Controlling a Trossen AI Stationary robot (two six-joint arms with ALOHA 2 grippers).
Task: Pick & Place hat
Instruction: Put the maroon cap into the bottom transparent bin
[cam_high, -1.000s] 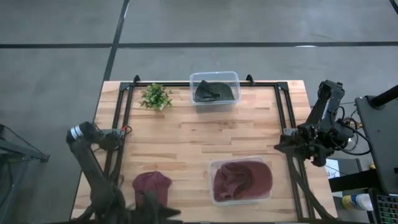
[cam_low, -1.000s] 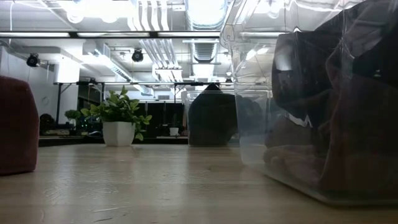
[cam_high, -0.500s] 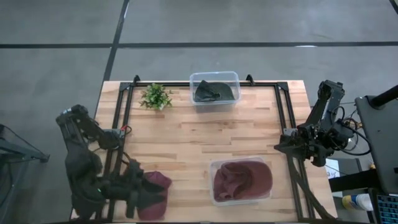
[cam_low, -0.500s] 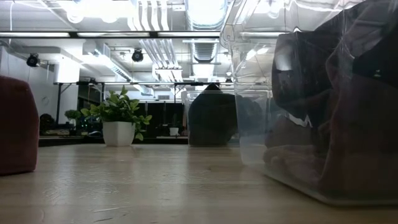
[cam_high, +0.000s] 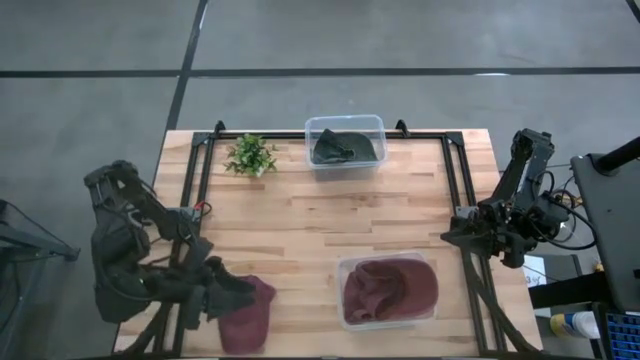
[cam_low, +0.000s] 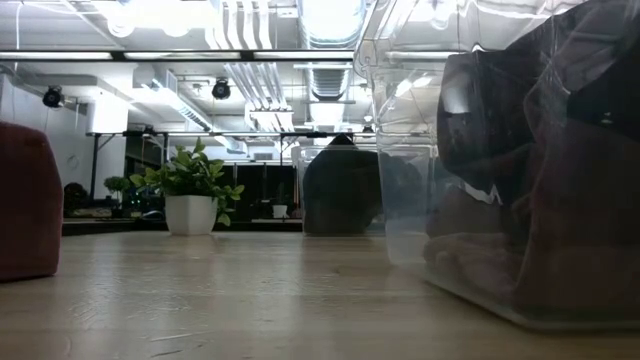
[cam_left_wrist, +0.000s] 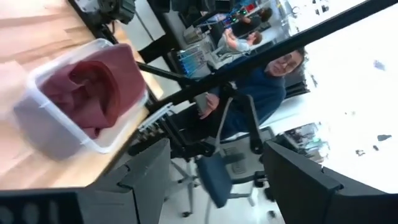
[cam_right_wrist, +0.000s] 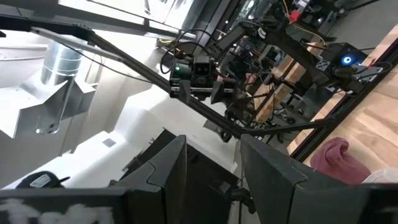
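Left end effector (cam_high: 225, 297) now overlaps the maroon hat (cam_high: 247, 313).

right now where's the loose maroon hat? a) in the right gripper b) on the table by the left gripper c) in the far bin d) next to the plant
b: the high view shows the maroon hat lying on the table at its near left corner, with the left gripper open right beside it.
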